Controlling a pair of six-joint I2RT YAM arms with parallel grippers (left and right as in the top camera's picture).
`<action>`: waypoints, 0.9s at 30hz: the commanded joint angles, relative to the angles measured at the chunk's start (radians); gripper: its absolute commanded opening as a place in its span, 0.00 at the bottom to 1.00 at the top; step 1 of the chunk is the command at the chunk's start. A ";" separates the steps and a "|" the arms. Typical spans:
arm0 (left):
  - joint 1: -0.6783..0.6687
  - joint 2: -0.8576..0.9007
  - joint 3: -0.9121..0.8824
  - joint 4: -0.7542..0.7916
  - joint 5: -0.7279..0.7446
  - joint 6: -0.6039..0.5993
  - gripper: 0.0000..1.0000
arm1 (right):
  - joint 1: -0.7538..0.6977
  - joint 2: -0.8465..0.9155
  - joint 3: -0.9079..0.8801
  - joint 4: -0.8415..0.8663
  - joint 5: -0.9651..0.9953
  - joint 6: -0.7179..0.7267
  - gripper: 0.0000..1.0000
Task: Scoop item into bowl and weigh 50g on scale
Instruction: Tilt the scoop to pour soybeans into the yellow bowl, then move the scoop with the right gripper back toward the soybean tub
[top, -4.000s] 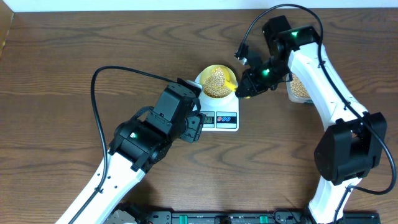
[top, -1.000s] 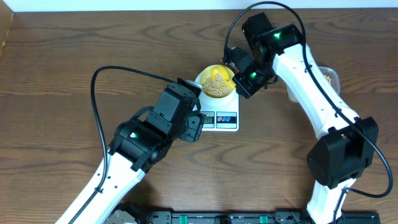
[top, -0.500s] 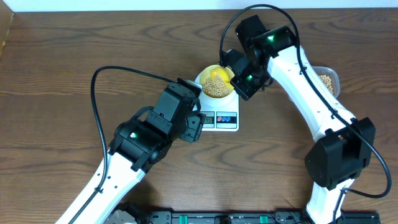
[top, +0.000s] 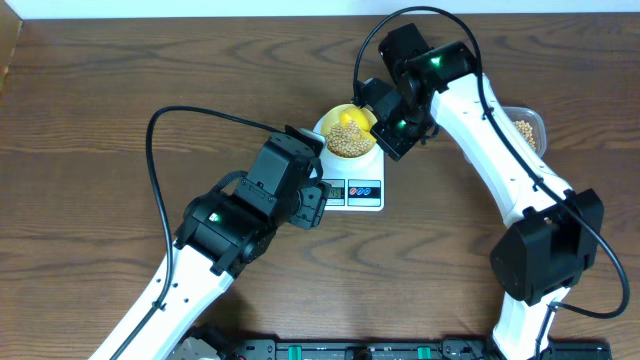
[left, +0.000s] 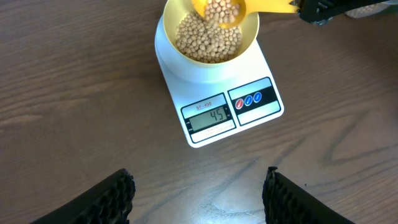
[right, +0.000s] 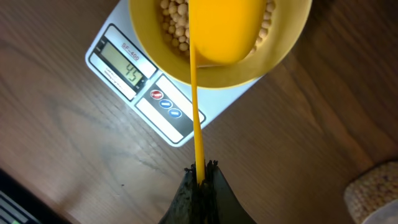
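While the left claw (left: 198, 180) hangs released over the wooden surface (left: 74, 93) at the near side, the white kitchen scale (left: 224, 112) lies just beyond it. Its display and three buttons face near, and the display reads 45. On the scale's platform stands the pale-yellow bowl (right: 242, 73), well filled with tan beans (left: 208, 40). A yellow scoop (right: 224, 31) hangs over the far part of the bowl with beans in its cup. Its long thin handle runs right to the right claw (right: 200, 180), which is clenched on the handle's end. Off to the right, well apart from the scale, a clear plastic tub (top: 525, 130) holds more beans.
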 joint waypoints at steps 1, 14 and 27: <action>0.004 -0.008 0.026 -0.002 -0.008 -0.005 0.69 | -0.014 -0.003 0.023 0.003 -0.086 0.018 0.01; 0.004 -0.008 0.026 -0.002 -0.008 -0.006 0.69 | -0.094 -0.003 0.023 0.005 -0.185 0.031 0.01; 0.004 -0.008 0.026 -0.002 -0.009 -0.005 0.69 | -0.128 -0.003 0.023 -0.011 -0.345 0.078 0.01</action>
